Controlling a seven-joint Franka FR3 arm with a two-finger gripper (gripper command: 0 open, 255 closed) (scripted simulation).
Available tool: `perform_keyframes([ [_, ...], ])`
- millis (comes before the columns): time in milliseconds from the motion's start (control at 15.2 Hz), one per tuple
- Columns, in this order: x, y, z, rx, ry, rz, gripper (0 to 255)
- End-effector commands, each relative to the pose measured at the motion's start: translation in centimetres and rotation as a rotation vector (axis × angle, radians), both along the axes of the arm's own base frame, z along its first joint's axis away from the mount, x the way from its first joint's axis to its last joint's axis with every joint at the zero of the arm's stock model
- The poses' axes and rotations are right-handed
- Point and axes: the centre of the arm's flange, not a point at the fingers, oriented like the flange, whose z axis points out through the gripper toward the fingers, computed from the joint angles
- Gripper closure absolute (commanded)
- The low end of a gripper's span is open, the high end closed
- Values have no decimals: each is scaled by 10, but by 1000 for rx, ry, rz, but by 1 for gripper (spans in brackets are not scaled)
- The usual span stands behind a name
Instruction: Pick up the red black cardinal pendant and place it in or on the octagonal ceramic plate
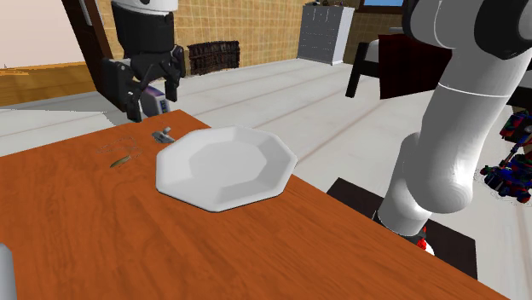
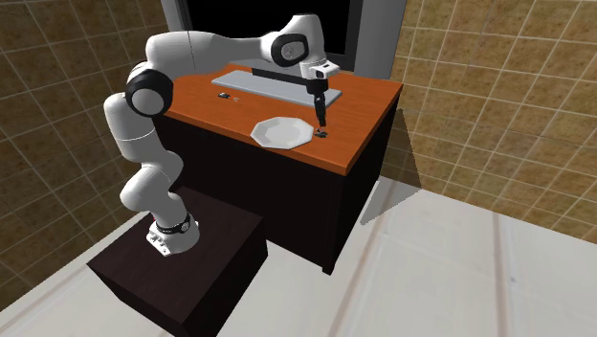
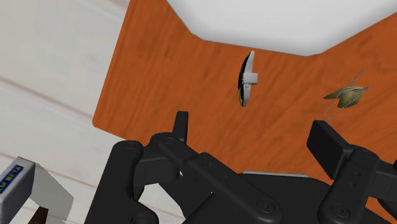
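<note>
The pendant (image 1: 162,135) is a small grey and dark piece lying on the wooden table (image 1: 102,230), just off the octagonal white plate (image 1: 226,166) and close to the table's far edge. In the wrist view the pendant (image 3: 247,79) shows edge-on, thin, white with a black and yellowish rim, ahead of the fingers and next to the plate (image 3: 286,19). My gripper (image 1: 153,95) hangs open above and a little beyond it, holding nothing. Its fingertips (image 3: 181,127) stand wide apart. From the second exterior view the gripper (image 2: 320,120) points down beside the plate (image 2: 280,132).
A small olive-coloured trinket (image 1: 119,162) lies on the table on the pendant's other side from the plate. A flat grey slab (image 2: 263,84) rests at the table's back. A small box with blue lettering (image 3: 19,184) sits on the floor past the table edge (image 3: 105,95).
</note>
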Motion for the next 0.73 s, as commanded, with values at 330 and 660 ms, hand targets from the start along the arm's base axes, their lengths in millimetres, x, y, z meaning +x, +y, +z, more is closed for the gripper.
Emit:
perform_keyframes([
  [330, 5, 2, -24, 0, -1, 1, 0],
  [660, 5, 2, -23, 0, -1, 1, 0],
])
